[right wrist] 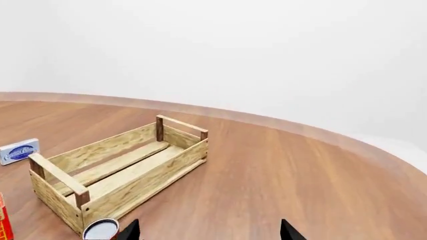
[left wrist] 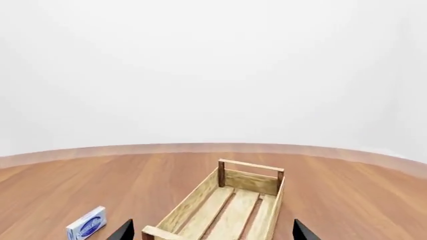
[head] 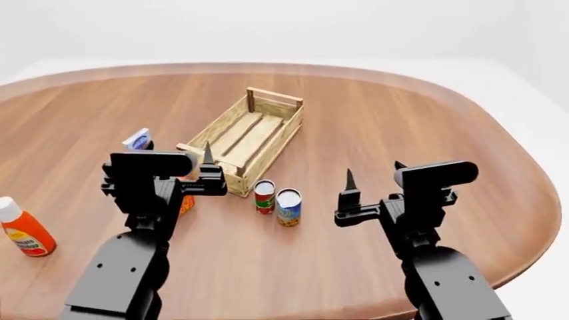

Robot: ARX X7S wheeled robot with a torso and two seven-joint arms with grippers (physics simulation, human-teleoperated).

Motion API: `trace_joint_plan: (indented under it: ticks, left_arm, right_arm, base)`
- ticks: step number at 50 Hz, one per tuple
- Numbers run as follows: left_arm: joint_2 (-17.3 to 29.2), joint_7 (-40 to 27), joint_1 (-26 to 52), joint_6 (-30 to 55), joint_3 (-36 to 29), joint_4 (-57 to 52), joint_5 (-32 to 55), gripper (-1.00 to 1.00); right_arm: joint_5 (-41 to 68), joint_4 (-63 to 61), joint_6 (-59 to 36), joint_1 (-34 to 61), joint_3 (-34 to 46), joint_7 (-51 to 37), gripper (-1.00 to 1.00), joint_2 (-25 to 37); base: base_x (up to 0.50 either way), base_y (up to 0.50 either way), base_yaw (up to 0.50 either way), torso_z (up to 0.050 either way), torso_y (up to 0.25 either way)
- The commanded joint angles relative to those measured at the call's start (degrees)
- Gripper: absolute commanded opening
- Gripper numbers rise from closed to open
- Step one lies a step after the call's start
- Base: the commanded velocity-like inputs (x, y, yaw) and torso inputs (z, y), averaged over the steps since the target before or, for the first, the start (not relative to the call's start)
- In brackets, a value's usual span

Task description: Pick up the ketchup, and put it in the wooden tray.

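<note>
The ketchup (head: 25, 229) lay tilted at the tabletop's (head: 374, 113) near-left edge, well apart from the wooden tray (head: 244, 140); an orange-red squeeze bottle, white cap, yellow-and-white label, untouched. Step in hand judged as the start, before any reach: the left gripper (head: 206, 167) and right gripper (head: 348, 193) both hovered spread wide, holding nothing, near the tray and two cans (head: 277, 200). Next move likely calls for the left arm to swing out toward the bottle and close round its body.
</note>
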State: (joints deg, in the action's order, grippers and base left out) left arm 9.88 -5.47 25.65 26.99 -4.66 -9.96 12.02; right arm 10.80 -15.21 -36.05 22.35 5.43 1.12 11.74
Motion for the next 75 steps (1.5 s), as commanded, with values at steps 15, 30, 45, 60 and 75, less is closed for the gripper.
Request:
trace_joint_plan:
  ticks: [15, 30, 45, 60, 75]
  left_arm:
    - [1.04, -1.02, 1.14, 0.40, 0.78, 0.08, 1.34, 1.00]
    - [1.13, -2.17, 1.50, 0.66, 2.15, -1.34, 2.74, 1.00]
    - [2.33, -3.41, 2.36, 1.34, 2.37, -1.23, 2.29, 1.00]
    - [4.69, -1.47, 3.55, 2.08, 0.83, -0.51, 2.27, 1.00]
    - [5.43, -0.54, 5.94, 4.21, 0.00, 0.67, 3.15, 1.00]
  right_arm:
    - [0.64, 0.05, -1.28, 3.51, 1.08, 0.85, 1.00, 1.93]
    - [1.00, -0.15, -2.13, 4.59, 2.50, 1.91, 1.00, 3.15]
    - [1.55, 0.23, -1.94, 5.42, 2.91, 2.33, 1.00, 3.64]
    - [1.39, -1.44, -5.43, 7.12, 3.81, 1.10, 1.00, 3.85]
    - [2.06, -2.72, -7.41, 7.72, 3.91, 0.58, 1.00, 4.02]
  base:
    - [0.05, 0.00, 0.07, 0.000, 0.000]
    - [0.08, 0.00, 0.50, 0.000, 0.000]
    - [0.10, 0.01, 0.50, 0.000, 0.000]
    - [0.05, 0.03, 0.20, 0.000, 0.001]
    - [0.44, 0.11, 0.00, 0.000, 0.000]
